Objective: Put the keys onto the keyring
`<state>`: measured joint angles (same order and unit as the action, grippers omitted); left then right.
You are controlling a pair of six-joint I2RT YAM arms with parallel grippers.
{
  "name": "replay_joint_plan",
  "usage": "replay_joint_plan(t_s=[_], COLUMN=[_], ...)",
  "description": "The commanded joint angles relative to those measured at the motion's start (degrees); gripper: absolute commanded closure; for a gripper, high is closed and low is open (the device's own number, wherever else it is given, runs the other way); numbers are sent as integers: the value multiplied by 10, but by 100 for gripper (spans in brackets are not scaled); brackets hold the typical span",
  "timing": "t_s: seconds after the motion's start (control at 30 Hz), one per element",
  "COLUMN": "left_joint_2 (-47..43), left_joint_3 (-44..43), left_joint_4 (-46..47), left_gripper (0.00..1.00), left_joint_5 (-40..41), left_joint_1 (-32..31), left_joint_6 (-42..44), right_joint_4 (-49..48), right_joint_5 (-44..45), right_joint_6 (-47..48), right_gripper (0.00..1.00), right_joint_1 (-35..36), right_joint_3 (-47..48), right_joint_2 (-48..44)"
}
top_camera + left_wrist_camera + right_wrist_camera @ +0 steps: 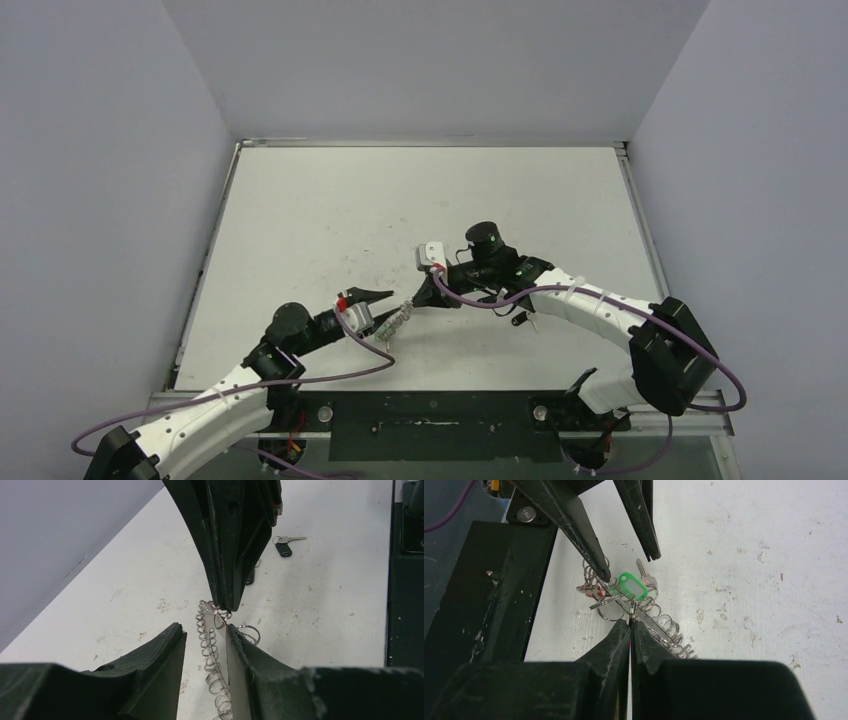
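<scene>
Right gripper (630, 623) is pinched tight on one thin wire loop of the wide grey metal keyring with a frilly looped edge (659, 622), the loop caught right at its fingertips. In the left wrist view the right gripper (224, 606) comes in from above as tapered black tips and meets the keyring (212, 650) just ahead of the left gripper (204, 629). That left gripper stands open at a moderate gap. The band of loops runs lengthwise between its fingers, close against one finger (245, 652) and apart from the other.

From the right wrist, the left gripper (630, 566) reaches in from the far side. One tip touches the cluster of rings beside the small bright-green plastic tag (631, 586); the other hangs clear, near a plain silver key (640, 570).

From overhead, left gripper (388, 298) and right gripper (420, 302) meet nearly tip to tip above the scuffed white worktop (330, 210), the keyring (395, 324) between them. It is held up clear of the worktop.

One tiny key with a black plastic head and short silver blade (284, 547) lies flat on the worktop behind the right gripper, well apart from both sets of tips.
</scene>
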<state>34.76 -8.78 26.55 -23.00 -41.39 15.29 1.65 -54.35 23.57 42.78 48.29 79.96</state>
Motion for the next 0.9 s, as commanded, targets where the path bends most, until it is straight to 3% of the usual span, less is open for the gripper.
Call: replay_joint_plan(t_s=[0.0, 0.3, 0.87], left_joint_2=[7, 87, 141], left_joint_3=[-26, -46, -36], left_joint_4=[-1, 47, 155], left_gripper=[66, 69, 75], left_joint_5=[9, 4, -48], left_joint_1=[4, 3, 2], left_joint_6=[15, 32, 0], right_joint_4=[-29, -27, -29], right_joint_5=[-30, -33, -31], right_joint_6=[14, 16, 17], right_gripper=[100, 100, 100], right_joint_1=[1, 2, 4], right_joint_3=[14, 12, 11], right_joint_2=[-27, -35, -31])
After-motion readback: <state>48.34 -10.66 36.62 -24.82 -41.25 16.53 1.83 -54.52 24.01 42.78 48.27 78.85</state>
